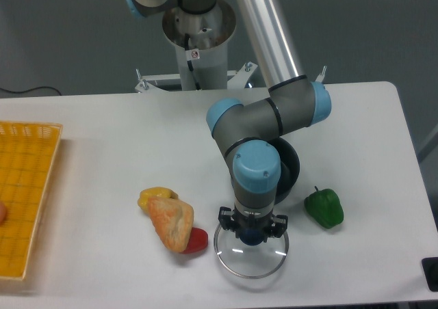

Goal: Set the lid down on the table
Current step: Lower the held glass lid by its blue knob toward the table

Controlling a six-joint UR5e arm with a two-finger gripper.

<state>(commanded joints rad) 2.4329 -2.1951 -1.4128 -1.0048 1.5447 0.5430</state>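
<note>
The lid (250, 257) is a round clear glass disc with a thin metal rim and a dark blue ball knob (251, 236). It sits level, low over or on the white table (102, 131) near the front edge; I cannot tell if it touches. My gripper (251, 234) points straight down over the lid, and its fingers appear shut on the knob. The dark round pot (290, 165) stands just behind, partly hidden by the arm's wrist, with no lid on it.
A green pepper (324, 208) lies right of the lid. A yellow pepper (155, 195), a piece of bread (171, 223) and a red pepper (197, 240) lie close to its left. A yellow mesh tray (24, 199) is at the far left. A black object (431, 273) is at the right edge.
</note>
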